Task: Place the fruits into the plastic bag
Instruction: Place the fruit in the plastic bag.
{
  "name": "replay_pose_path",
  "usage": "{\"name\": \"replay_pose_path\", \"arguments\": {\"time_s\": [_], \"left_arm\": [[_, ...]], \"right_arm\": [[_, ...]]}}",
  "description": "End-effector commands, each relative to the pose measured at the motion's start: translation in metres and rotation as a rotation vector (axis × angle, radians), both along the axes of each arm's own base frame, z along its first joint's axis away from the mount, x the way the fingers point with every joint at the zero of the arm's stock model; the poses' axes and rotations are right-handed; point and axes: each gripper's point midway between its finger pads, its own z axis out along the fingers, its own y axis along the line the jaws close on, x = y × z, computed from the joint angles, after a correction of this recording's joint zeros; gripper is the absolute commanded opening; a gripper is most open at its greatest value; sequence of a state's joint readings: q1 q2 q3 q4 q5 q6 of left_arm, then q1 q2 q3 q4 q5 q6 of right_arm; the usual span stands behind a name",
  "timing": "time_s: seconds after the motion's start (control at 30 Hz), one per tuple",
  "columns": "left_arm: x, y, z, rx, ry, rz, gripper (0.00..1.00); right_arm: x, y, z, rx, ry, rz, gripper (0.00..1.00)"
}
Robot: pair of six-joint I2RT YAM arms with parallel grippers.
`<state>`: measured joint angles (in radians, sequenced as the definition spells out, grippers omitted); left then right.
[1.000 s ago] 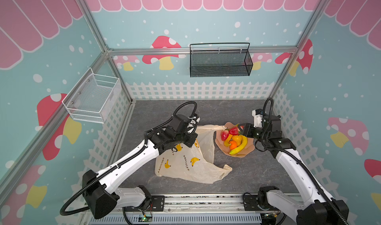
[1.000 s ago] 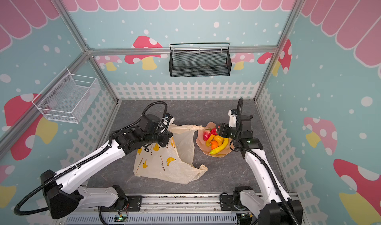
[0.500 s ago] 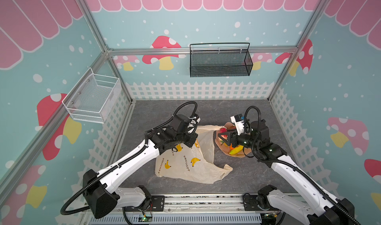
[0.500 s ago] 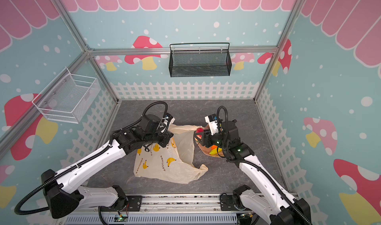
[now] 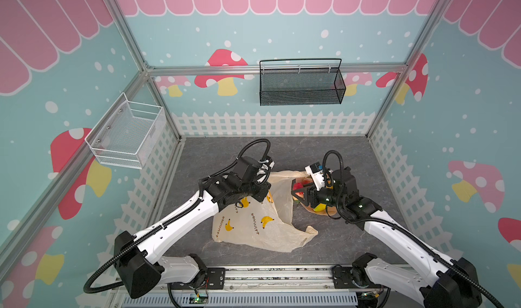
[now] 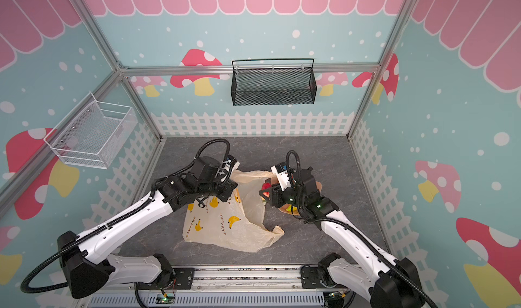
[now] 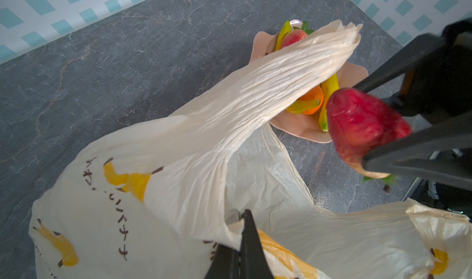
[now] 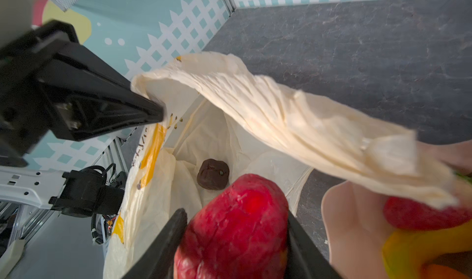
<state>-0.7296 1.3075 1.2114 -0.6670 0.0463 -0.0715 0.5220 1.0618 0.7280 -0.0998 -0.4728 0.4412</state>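
— Swinging off plate (image 7: pixel 304 130): R claw (image 8: pixel 235 213) clamped on strawberry (image 7: pixel 362 121), now at plastic bag (image 5: pixel 253 222) mouth.
— L claw (image 7: pixel 245 221) pinched shut on its rim, mid-worktop; brown fruit (image 8: pixel 212 174) inside. Drop next.

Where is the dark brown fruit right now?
In the right wrist view the dark brown fruit lies inside the plastic bag, just beyond the strawberry held by the right gripper.

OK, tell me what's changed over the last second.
The right gripper, shut on a red strawberry, swung from over the plate toward the plastic bag's open mouth. The left gripper stays clamped on the bag's rim, holding it open; bag and plate have not moved.
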Motion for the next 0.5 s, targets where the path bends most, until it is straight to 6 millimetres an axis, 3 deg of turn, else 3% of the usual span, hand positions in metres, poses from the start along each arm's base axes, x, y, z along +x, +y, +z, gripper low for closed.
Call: {"name": "replay_pose_path", "arguments": {"time_s": [0.0, 0.33, 0.47], "left_arm": [[0.001, -0.008, 0.011, -0.034, -0.016, -0.018, 0.00], [0.000, -0.017, 0.022, -0.074, 0.002, -0.036, 0.00], [-0.003, -0.024, 0.028, -0.106, 0.018, -0.062, 0.00]], "right_arm": [[-0.005, 0.011, -0.017, -0.029, -0.002, 0.034, 0.51], [-0.023, 0.041, -0.071, -0.133, 0.064, 0.093, 0.48], [-0.026, 0.046, -0.082, -0.140, 0.081, 0.101, 0.47]]}}
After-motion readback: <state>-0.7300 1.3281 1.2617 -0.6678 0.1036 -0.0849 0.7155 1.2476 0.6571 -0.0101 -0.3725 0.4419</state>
